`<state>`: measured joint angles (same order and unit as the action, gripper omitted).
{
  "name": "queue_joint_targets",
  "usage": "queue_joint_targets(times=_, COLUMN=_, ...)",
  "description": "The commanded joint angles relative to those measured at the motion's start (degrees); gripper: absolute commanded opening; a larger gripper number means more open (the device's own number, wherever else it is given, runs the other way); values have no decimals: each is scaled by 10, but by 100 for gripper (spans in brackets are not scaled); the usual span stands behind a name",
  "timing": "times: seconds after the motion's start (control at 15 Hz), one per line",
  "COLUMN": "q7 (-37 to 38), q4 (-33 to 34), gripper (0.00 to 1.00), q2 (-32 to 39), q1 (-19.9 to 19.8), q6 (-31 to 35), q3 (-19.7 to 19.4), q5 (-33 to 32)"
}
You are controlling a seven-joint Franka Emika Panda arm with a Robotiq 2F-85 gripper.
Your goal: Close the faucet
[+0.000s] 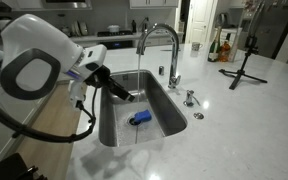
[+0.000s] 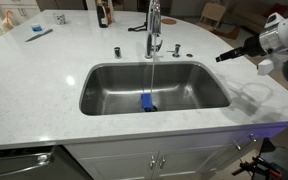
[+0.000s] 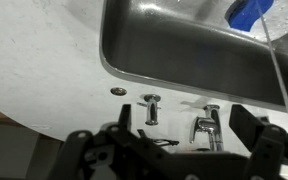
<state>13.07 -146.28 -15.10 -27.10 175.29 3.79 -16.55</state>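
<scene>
The faucet [image 2: 154, 28] stands upright on the white bench [image 2: 44, 72] at the middle of the sink's [image 2: 106, 88] far rim, with a small chrome fitting [image 2: 116, 50] on each side and its high arched spout reaching over the basin. A thin stream of water [image 2: 151, 70] falls from the spout to the sink floor, landing by a small blue thing [image 2: 147, 101] that lies there. The pincer [image 2: 222, 58] hangs in the air at one end of the sink, well apart from the faucet. In the wrist view its fingers [image 3: 246, 122] are spread wide with nothing between them. A black tripod [image 1: 242, 62] stands farther off on the bench.
</scene>
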Motion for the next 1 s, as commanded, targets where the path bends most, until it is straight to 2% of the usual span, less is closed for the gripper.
queue_joint_targets(times=0.0, q7=71, q4=91, gripper=100, q2=78, q1=-89, q6=-3, q3=64, q5=-74)
queue_joint_targets(times=0.13, q7=114, q4=141, gripper=100, q2=110, q1=-121, q6=-19, q3=86, q5=-130)
queue_joint_targets(times=0.2, q7=131, q4=163, gripper=100, q2=125, q1=-124, q6=-28, q3=91, q5=-149)
queue_joint_targets(times=0.27, q7=125, q4=172, gripper=100, q2=136, q1=-110, q6=-37, q3=88, q5=-133)
queue_joint_targets(times=0.33, q7=105, q4=133, gripper=100, q2=110, q1=-110, q6=-12, q3=76, q5=-123)
queue_joint_targets(times=0.73, q7=113, q4=130, gripper=100, q2=117, q1=-112, q6=-18, q3=75, q5=-130)
queue_joint_targets(times=0.8, q7=155, q4=134, gripper=100, q2=118, q1=-126, q6=-9, q3=74, q5=-176)
queue_joint_targets(times=0.93, q7=207, q4=159, gripper=100, q2=133, q1=-135, q6=-24, q3=76, q5=-228)
